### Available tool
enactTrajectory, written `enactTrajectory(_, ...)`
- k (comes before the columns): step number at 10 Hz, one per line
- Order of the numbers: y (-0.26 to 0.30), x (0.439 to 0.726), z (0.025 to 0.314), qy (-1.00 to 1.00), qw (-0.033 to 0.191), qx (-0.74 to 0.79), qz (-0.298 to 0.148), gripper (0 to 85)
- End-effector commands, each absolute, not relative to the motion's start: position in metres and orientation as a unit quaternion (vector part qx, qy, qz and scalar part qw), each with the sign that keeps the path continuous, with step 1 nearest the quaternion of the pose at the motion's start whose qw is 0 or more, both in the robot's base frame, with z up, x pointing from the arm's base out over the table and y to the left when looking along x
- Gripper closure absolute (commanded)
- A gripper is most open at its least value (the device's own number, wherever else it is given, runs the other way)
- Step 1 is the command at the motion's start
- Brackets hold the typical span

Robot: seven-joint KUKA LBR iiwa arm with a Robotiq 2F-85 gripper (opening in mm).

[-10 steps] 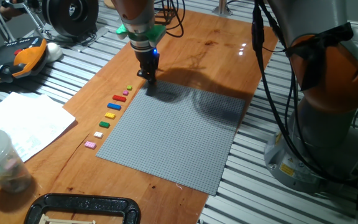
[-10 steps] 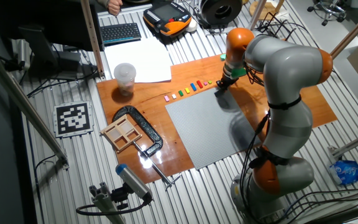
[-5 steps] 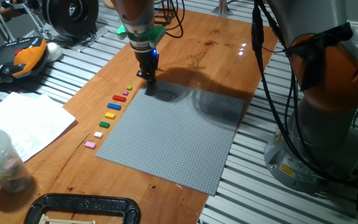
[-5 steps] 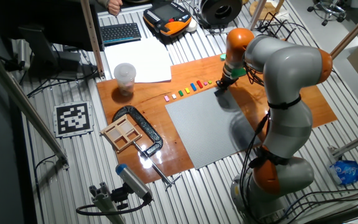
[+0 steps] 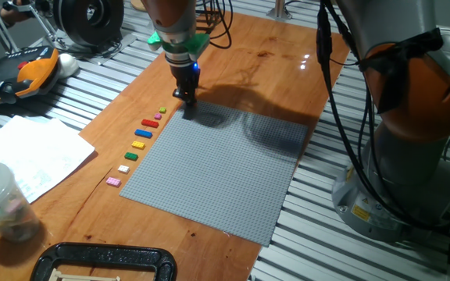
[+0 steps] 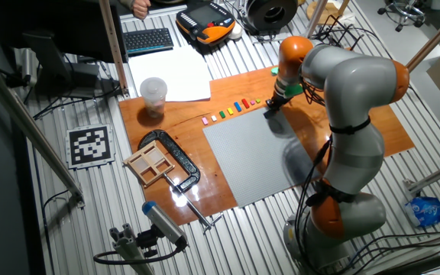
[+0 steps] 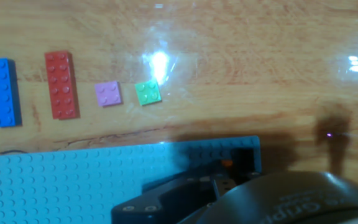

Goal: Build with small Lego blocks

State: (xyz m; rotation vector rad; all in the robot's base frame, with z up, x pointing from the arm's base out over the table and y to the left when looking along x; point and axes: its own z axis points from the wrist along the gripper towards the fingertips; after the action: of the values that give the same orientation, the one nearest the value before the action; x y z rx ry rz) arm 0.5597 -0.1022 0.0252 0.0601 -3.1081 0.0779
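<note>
A row of small Lego blocks (image 5: pixel 137 144) lies on the wooden board along the left edge of the grey baseplate (image 5: pixel 225 172). In the hand view, blue (image 7: pixel 2 92), red (image 7: pixel 61 84), pink (image 7: pixel 108 93) and green (image 7: pixel 148 93) blocks sit just beyond the baseplate (image 7: pixel 73 180). My gripper (image 5: pixel 187 105) points down at the baseplate's far left corner, also seen in the other fixed view (image 6: pixel 268 109). Its dark fingers (image 7: pixel 185 186) fill the bottom of the hand view, and a small orange speck (image 7: pixel 227 163) shows at their tips. The gap between the fingers is hidden.
White paper (image 5: pixel 30 156) lies left of the board, and a plastic cup (image 5: pixel 2 203) stands on the board's left part. A black clamp (image 5: pixel 104 261) lies on the board's near end. A wooden box (image 6: pixel 153 162) sits by the clamp, and a keyboard (image 6: pixel 147 38) further off. The arm's base (image 5: pixel 397 156) stands to the right.
</note>
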Motion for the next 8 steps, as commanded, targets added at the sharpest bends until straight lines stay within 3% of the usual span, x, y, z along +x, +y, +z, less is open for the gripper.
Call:
enactTrajectory(1,-0.1016,0.5601,0.027,-0.999,0.016,0.018,0.027,85.0)
enactTrajectory(2,-0.1008,0.56,0.0273,-0.999,0.016,0.011,0.026,85.0)
enactTrajectory(3,-0.0995,0.5601,0.0285,-0.999,0.015,0.008,0.03,68.0)
enactTrajectory(4,-0.0993,0.5596,0.0301,-0.999,0.014,0.003,0.031,68.0)
enactTrajectory(5,-0.0991,0.56,0.0324,-0.999,0.013,0.0,0.034,51.0)
enactTrajectory(8,-0.0989,0.5593,0.0351,-0.999,0.011,-0.009,0.032,51.0)
